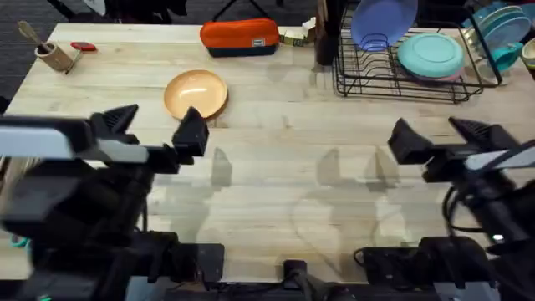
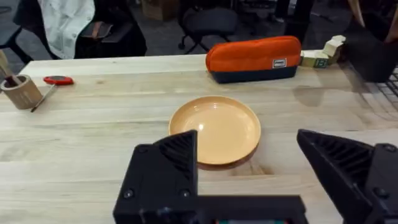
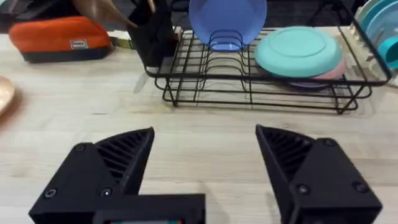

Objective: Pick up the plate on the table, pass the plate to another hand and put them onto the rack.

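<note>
The plate lies ungrasped on the table — approached by the spread left pincer; a rim pinch is needed next.

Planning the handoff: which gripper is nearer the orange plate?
Left. The left gripper hovers right at the orange plate's near edge, jaws open; the right gripper is far across the table, below the rack.

Glossy orange-tan plate, matt plank-grained wooden table, black wire rack
</note>
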Available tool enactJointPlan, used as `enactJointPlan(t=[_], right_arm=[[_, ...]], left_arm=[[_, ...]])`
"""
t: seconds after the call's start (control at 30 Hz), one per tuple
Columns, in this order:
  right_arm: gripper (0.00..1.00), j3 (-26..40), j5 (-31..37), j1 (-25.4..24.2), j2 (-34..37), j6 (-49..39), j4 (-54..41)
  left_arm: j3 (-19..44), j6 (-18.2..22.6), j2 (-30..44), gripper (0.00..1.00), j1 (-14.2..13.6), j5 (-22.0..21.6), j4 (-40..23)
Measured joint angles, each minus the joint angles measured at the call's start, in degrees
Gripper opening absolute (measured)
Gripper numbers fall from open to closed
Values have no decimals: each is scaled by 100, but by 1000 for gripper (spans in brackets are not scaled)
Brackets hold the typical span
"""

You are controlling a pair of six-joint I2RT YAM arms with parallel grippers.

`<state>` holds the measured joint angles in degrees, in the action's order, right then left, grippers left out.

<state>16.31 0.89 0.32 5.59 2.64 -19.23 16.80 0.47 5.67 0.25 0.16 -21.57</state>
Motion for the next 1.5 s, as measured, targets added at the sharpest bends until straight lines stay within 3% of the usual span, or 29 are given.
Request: enactJointPlan(t=[0.23, 0.27, 0.33, 0.6, 0.8, 1.03, 1.2, 1.5], right_arm=[[994, 1405, -2, 0, 1447, 17, -548], [994, 2051, -2, -1, 2231, 17, -860], [994, 2496, -2, 0, 2744, 17, -1044], [995, 3694, -43, -1, 4111, 17, -1453], [995, 4037, -70, 0, 4518, 17, -1552], [995, 4042, -70, 0, 4542, 19, -1558], [995, 4044, -70, 0, 4542, 17, -1558], [995, 4042, -70, 0, 4542, 19, -1558]], left_arm=[[1559, 1, 1556, 993, 0, 2, -790], [2236, 2, 2301, 993, 0, 20, -1095], [2680, 2, 2771, 993, 0, 65, -1282], [3889, 2, 4054, 993, 0, 364, -1930], [4209, 2, 4653, 993, 0, 476, -2136], [4211, 2, 4846, 993, 0, 466, -2149], [4213, 4, 4905, 993, 24, 39, -2000], [4222, 20, 5641, 993, 689, -304, -1355]])
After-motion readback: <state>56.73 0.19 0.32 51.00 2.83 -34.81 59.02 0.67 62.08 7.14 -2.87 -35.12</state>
